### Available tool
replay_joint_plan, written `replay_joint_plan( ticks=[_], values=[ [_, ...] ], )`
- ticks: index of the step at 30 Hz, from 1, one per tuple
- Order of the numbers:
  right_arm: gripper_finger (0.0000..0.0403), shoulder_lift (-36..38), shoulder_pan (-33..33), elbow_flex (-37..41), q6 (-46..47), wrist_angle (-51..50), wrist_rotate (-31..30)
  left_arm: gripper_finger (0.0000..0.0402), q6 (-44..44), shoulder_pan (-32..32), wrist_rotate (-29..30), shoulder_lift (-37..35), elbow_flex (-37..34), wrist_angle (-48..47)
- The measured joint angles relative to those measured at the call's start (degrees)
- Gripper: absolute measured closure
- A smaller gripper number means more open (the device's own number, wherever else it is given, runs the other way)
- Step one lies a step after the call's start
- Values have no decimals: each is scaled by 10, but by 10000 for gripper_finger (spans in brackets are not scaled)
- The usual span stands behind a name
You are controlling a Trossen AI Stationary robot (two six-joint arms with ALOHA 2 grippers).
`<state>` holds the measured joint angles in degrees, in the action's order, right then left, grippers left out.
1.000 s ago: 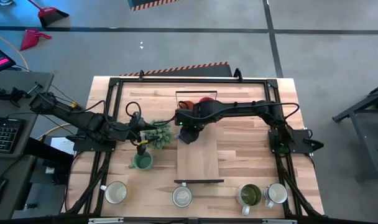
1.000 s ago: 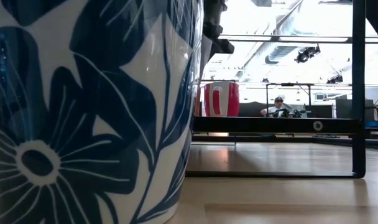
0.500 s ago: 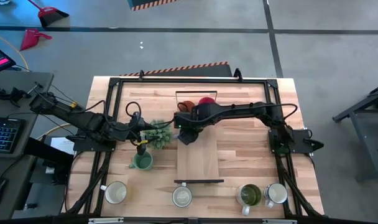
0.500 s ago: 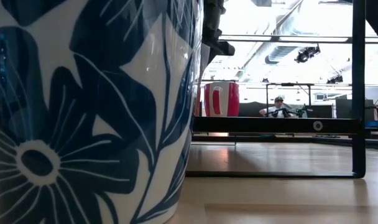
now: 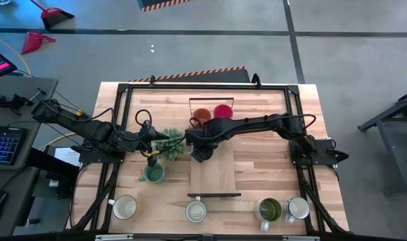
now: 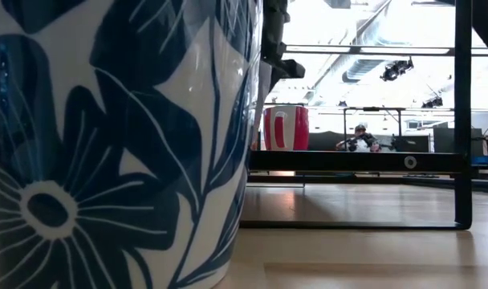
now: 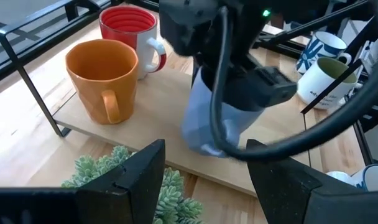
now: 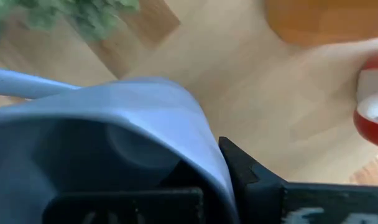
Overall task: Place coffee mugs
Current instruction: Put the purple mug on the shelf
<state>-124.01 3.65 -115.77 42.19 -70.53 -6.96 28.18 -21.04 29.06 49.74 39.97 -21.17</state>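
My right gripper (image 5: 199,150) reaches in from the table's right and is shut on the lavender-blue mug (image 7: 206,121), over the left part of the wooden board (image 5: 213,173). The orange mug (image 5: 201,116) and the pink-red mug (image 5: 222,111) stand on their bases at the board's far end. My left gripper (image 5: 154,144) is open and touches nothing, just left of the potted plant (image 5: 171,144). The teal-green mug (image 5: 152,173) stands near it. Two white mugs (image 5: 124,207) (image 5: 196,211), the olive-green mug (image 5: 268,209) and another white mug (image 5: 297,207) stand along the near edge. My right gripper holds the lavender-blue mug by its rim (image 8: 204,146), coming from above. One finger (image 8: 251,177) lies on the outside of the wall and the other is inside the cup. The mug stays roughly upright below the fingers; whether its base touches the board, I cannot tell.
A black metal frame (image 5: 126,88) runs around the table top, with low rails at the board's far and near ends (image 5: 213,195). In the low view a white mug with blue flowers (image 6: 115,144) fills the left side. A person (image 6: 358,138) sits far behind the table.
My right arm has swung toward the table's near edge and slightly left, carrying the lavender-blue mug away from the board's far end. The orange and pink-red mugs, partly covered by the arm before, now show more fully. My left arm has kept still.
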Motion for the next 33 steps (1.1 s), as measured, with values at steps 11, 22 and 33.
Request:
replay_joint_plan(
  ticks=[11, 22, 33],
  values=[
    [403, -6, 13, 0, 16, -4, 26, 188, -6, 0, 0, 0, 0, 0],
    [403, -12, 13, 0, 30, -1, 41, 188, -6, 0, 0, 0, 0, 0],
    [402, -25, 14, 0, 29, 3, 61, 188, -4, 0, 0, 0, 0, 1]
  ],
)
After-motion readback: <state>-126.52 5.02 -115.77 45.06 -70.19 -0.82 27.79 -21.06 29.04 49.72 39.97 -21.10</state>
